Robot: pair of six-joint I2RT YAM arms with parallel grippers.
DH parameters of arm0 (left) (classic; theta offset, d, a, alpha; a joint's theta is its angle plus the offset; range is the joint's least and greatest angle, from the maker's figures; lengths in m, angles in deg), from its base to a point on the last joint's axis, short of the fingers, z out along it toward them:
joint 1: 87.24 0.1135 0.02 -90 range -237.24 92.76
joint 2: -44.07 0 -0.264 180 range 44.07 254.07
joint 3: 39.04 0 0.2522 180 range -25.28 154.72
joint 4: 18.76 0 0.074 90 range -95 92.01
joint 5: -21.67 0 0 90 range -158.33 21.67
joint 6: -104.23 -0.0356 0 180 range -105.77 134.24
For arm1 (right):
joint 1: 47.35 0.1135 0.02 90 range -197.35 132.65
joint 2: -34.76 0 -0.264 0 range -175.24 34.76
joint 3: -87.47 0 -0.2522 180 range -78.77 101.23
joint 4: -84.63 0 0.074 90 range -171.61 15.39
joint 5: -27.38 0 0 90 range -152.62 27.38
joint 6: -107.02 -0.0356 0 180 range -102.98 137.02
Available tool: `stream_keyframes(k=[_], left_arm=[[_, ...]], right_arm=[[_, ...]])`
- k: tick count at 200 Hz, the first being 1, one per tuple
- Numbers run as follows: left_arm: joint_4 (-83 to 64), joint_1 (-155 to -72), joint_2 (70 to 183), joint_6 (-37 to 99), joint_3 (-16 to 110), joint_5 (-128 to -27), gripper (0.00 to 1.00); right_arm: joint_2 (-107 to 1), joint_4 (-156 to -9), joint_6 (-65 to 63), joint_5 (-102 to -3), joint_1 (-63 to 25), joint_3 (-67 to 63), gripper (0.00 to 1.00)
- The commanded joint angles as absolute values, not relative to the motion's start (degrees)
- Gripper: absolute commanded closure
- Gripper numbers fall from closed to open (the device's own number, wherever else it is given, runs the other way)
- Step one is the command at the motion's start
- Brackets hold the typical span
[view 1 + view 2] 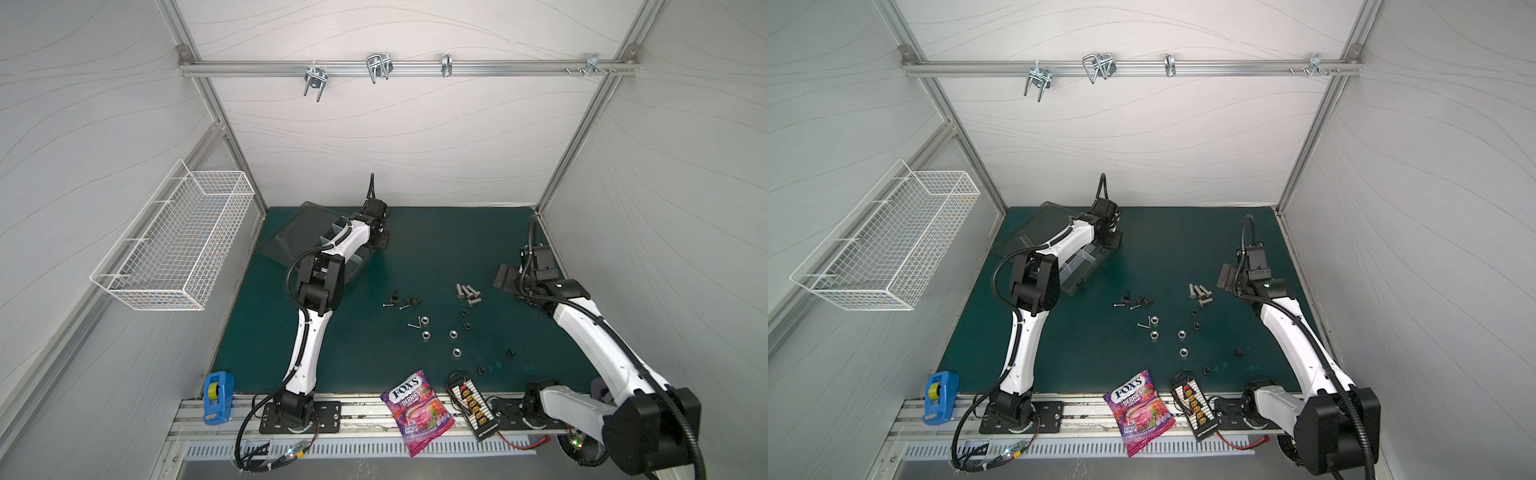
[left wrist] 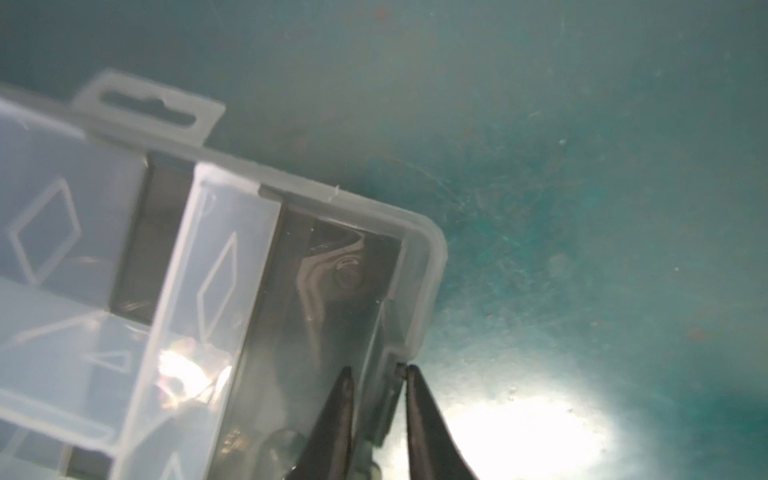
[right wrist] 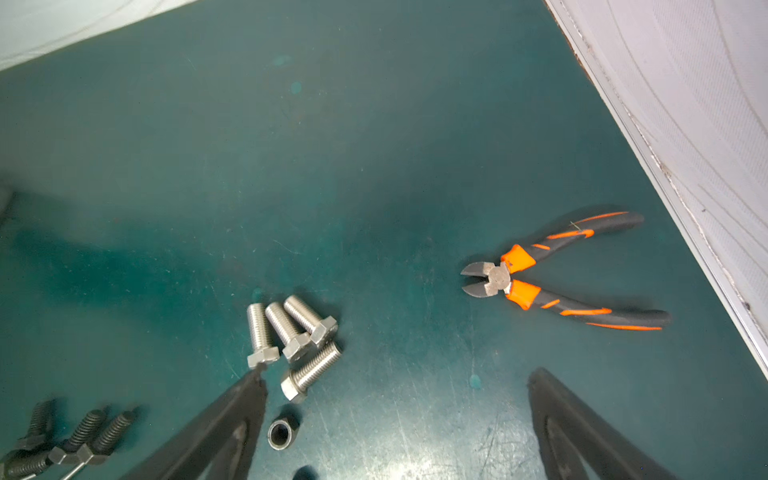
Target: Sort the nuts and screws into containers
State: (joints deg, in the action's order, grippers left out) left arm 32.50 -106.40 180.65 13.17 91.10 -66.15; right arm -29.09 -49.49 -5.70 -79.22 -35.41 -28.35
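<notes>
"Left wrist view first," says Ana. "The left pincer (image 2: 378, 370) straddles a wall of the organizer box (image 2: 432, 257) close to a corner. One finger stands inside the corner compartment (image 2: 332, 316), its mate outside by the latch recess. The jaws stand narrow, but I cannot tell whether they bite the wall yet."

"And the hardware?" asks Ben.

"None of it is near that pincer. It lies loose on the green mat (image 3: 374, 145) around the right pincer (image 3: 397, 374), which gapes wide and holds nothing. Four silver hex bolts (image 3: 286, 328) huddle just past one fingertip (image 3: 241, 411), which all but touches a bolt head. A dark nut (image 3: 280, 434) sits between the jaws, just beside that finger. Black screws (image 3: 79, 440) lie outside it. Silver nuts (image 1: 424, 334) show in a top view, near the pincer but clear of it."

"What worries you?"

"Two things, I judge. The box looks light and its lid (image 1: 291, 237) stands open. A pull on one thin wall could tilt or swing it, or the wall could slip from between the tips. On the other side, the bolts touch one another. A finger coming down on that head would likely roll them apart, and closing from so wide could sweep up two at once, or the nut with them."

"The side cutters (image 3: 505, 278)?"

"Ahead of the open jaws, apart from every bolt."
</notes>
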Motion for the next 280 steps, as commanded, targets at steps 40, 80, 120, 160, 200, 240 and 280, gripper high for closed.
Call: stream_keyframes(k=[40,80,120,160,200,240,280], left_arm=[[32.55,-111.75,179.67,2.45,92.09,-68.28,0.98],[27.45,-115.68,176.74,-3.55,87.11,-67.92,1.0],[23.32,-118.69,176.03,-12.93,83.34,-67.61,1.0],[17.41,-120.81,173.26,-21.19,76.48,-71.52,1.0],[14.75,-121.05,173.71,-25.18,74.33,-75.3,1.0],[17.65,-121.04,172.94,-26.44,74.21,-85.75,0.96],[19.44,-120.92,172.76,-26.9,75.27,-86.92,0.82]], right_arm=[[-28.35,-42.27,-7.21,-81.63,-35.04,-27.0,0.01],[-28.17,-39.77,-9.86,-80.33,-35.09,-28.23,0.01],[-26.88,-40.69,-12.38,-77.76,-35.0,-31.03,0.01],[-26.3,-39.96,-13.7,-77.47,-34.79,-31.8,0.01],[-28.12,-39.28,-13.94,-76.15,-34.57,-32.1,0.01],[-33.11,-39.01,-13.49,-74.24,-33.22,-30.93,0.01],[-37.78,-39.55,-13.78,-73.87,-30.08,-29.56,0.01]])
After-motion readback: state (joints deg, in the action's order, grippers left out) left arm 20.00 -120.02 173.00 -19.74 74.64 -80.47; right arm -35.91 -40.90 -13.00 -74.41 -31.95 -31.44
